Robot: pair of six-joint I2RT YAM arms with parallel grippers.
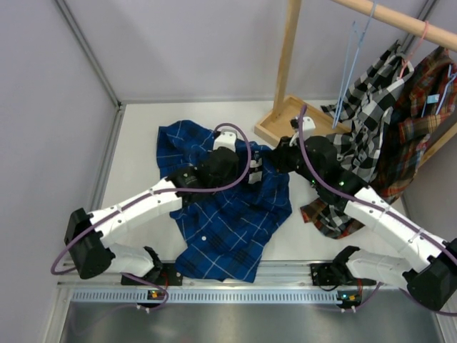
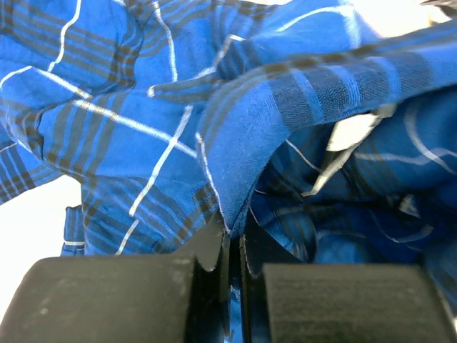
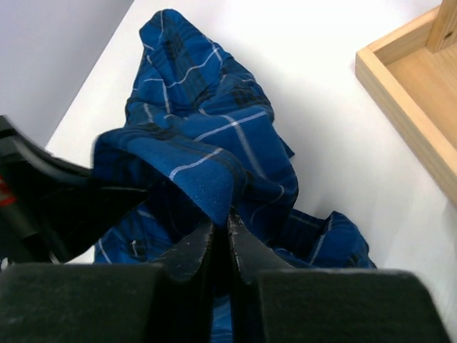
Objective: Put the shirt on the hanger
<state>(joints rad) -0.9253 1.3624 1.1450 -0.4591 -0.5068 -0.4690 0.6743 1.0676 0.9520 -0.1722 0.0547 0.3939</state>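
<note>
The dark blue plaid shirt (image 1: 228,221) lies crumpled on the white table between my arms. My left gripper (image 1: 248,173) is shut on a raised fold of the shirt (image 2: 235,128), with the cloth edge pinched between its jaws (image 2: 233,239). My right gripper (image 1: 275,163) is shut on the same raised fold (image 3: 200,171) from the other side, its jaws (image 3: 221,227) closed on the cloth. The two grippers are close together, facing each other. The light-blue wire hanger (image 1: 351,71) hangs from the wooden rod at the back right, apart from both grippers.
A wooden rack with post (image 1: 288,50), rod (image 1: 400,18) and base tray (image 1: 275,125) stands at the back right; the tray also shows in the right wrist view (image 3: 407,93). A black-and-white checked shirt (image 1: 364,143) and a red-brown plaid shirt (image 1: 418,121) hang there, with a pink hanger (image 1: 421,39).
</note>
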